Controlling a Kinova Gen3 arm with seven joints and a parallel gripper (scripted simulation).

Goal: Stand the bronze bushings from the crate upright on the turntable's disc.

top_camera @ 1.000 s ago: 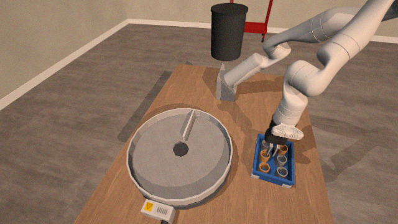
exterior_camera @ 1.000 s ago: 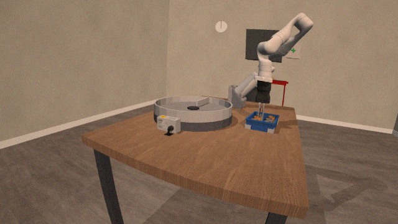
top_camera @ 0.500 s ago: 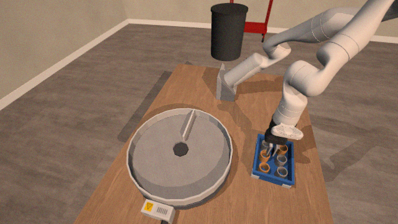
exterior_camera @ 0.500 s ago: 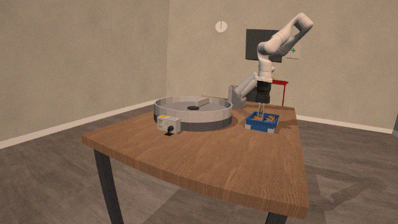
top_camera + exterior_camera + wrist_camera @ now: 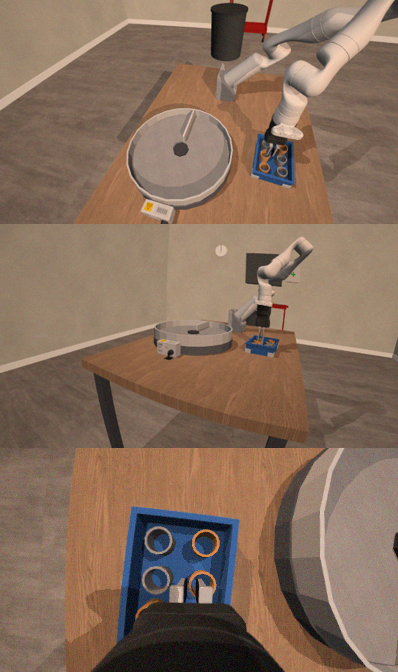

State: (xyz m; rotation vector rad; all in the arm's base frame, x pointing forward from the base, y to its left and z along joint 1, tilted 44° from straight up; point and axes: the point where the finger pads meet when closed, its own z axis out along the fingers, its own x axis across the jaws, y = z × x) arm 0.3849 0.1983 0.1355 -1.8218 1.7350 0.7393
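From above, the arm's tool hangs low over the blue crate on the worktop, beside the turntable, whose disc bears no bushing yet. From the room's side, the fingers reach down inside the crate. At the wrist, the part-closed tool straddles one wall of a bronze bushing, apparently gripping nothing yet; two steel bushings and two more bronze ones stand alongside.

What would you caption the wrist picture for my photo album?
Gripper straddles the wall of a bronze bushing in the blue crate, beside two steel bushings.
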